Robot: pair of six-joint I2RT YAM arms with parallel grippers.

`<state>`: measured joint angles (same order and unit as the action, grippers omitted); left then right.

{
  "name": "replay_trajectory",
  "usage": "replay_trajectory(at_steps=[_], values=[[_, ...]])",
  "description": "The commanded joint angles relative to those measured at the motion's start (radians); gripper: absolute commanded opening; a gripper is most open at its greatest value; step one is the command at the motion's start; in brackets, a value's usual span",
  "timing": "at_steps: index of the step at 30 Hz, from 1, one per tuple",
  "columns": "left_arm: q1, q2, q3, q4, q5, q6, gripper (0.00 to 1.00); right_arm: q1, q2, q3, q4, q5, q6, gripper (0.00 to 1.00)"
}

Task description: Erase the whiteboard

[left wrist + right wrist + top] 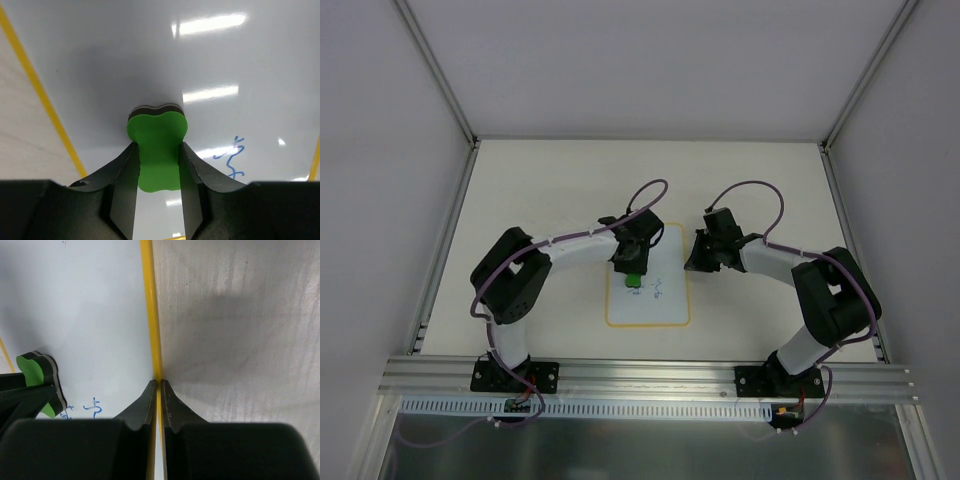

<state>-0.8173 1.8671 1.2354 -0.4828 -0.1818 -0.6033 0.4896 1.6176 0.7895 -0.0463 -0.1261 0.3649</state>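
Left wrist view: left end effector (157, 146) grips green eraser (156, 131), pressed on whiteboard (240, 60) lying mid-bench (520, 200). Blue marks (234, 160) sit just right of eraser; left arm nearer. Right end effector (157, 386) is clenched at the board's right rim.

Top view: the left gripper (633, 272) hides the far edge of the whiteboard (650, 312); the blue marks (658, 290) are too small to read. Left wrist view: the eraser (157, 132) is partly concealed between the fingers (122, 192).

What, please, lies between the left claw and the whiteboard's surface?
The green eraser, clamped in the left claw and resting on the whiteboard, as the left wrist view shows.
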Motion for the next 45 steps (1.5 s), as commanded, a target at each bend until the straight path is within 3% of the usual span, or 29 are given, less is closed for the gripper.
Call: replay_trajectory(at_steps=[1, 10, 17, 23, 30, 38, 45], values=[[0.040, -0.012, -0.112, -0.120, 0.005, -0.004, 0.00, 0.004, 0.048, -0.042, -0.098, 0.054, -0.003, 0.00], [0.001, -0.052, -0.160, -0.112, 0.025, -0.045, 0.00, 0.006, 0.059, -0.030, -0.086, 0.060, 0.014, 0.00], [-0.129, 0.046, -0.036, -0.114, 0.070, -0.075, 0.00, 0.006, 0.068, -0.022, -0.076, 0.062, 0.023, 0.00], [-0.169, 0.103, 0.032, -0.112, 0.100, -0.084, 0.00, 0.007, 0.062, -0.027, -0.075, 0.065, 0.025, 0.00], [-0.152, 0.023, -0.065, -0.115, 0.045, -0.116, 0.00, 0.006, 0.061, -0.027, -0.075, 0.071, 0.025, 0.00], [0.012, -0.132, -0.241, -0.128, -0.010, -0.090, 0.00, 0.006, 0.067, -0.022, -0.073, 0.079, 0.025, 0.00], [0.034, -0.134, -0.200, -0.137, -0.018, -0.039, 0.00, 0.006, 0.077, -0.018, -0.064, 0.079, 0.025, 0.00]])
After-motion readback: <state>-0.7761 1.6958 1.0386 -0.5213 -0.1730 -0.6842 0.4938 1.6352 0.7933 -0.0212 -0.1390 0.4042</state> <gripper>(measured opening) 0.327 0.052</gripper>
